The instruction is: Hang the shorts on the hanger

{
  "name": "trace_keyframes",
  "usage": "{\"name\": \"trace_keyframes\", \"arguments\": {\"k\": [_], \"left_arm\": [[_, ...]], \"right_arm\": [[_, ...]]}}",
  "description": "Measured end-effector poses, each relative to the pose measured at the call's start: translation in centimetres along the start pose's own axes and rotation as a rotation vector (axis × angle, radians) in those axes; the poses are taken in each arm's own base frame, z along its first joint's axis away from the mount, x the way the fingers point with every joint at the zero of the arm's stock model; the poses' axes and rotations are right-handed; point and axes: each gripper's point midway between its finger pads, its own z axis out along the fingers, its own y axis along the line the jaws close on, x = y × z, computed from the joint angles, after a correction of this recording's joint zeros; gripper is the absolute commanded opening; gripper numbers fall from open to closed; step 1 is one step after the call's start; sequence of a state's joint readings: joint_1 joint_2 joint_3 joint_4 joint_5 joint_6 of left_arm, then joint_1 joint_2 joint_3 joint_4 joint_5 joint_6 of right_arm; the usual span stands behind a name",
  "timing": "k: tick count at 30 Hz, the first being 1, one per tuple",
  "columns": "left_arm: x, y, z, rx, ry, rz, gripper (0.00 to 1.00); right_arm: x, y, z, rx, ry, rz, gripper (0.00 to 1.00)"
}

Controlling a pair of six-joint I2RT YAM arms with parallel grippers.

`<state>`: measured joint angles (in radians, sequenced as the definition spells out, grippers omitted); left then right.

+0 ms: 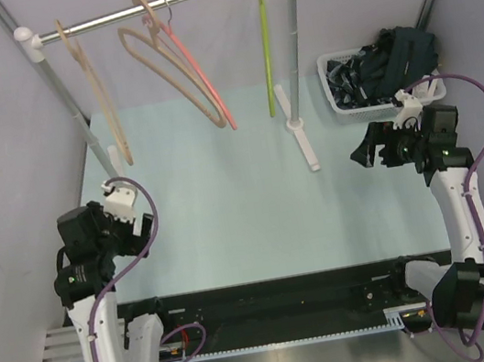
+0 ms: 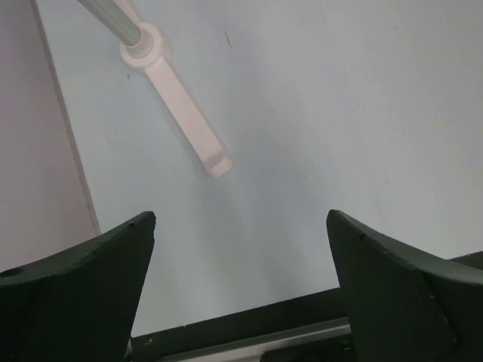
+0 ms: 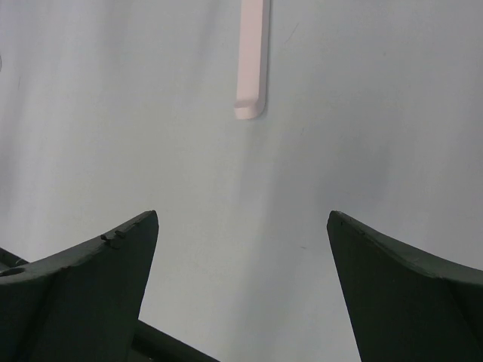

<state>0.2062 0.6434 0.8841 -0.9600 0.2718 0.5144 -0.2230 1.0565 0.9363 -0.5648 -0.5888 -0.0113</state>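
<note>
Your left claw [image 2: 240, 219] and right claw [image 3: 241, 217] gape wide over the worktop [image 1: 247, 208] sides. Shorts [image 1: 401, 50] heaped in basket [image 1: 330, 83] at far right edge; green hanger [image 1: 265, 47] hangs on rail [image 1: 166, 4] beside right post [image 1: 295, 42].

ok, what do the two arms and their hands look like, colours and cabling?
Left arm and right arm match: white links, black joint housings, and a purple cable looping alongside each. Left hand and right hand each carry two dark, wedge-shaped fingers, with a white mount behind.
</note>
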Motion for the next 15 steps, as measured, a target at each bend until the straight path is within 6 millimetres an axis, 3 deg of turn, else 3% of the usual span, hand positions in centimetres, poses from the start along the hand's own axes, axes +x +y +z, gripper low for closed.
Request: {"name": "trace_keyframes", "arguments": {"k": [8,15], "left_arm": [[-2.7,2.3,-0.8,-0.096,-0.039,-0.082,1.00],[-5.0,4.2,-1.5,-0.187,-0.072,-0.233,1.00]], "right_arm": [[-0.8,-0.8,1.4,0.003,0.044,0.048,1.00],[-4.2,-1.4,1.6,0.011,0.010,0.068,1.00]]}}
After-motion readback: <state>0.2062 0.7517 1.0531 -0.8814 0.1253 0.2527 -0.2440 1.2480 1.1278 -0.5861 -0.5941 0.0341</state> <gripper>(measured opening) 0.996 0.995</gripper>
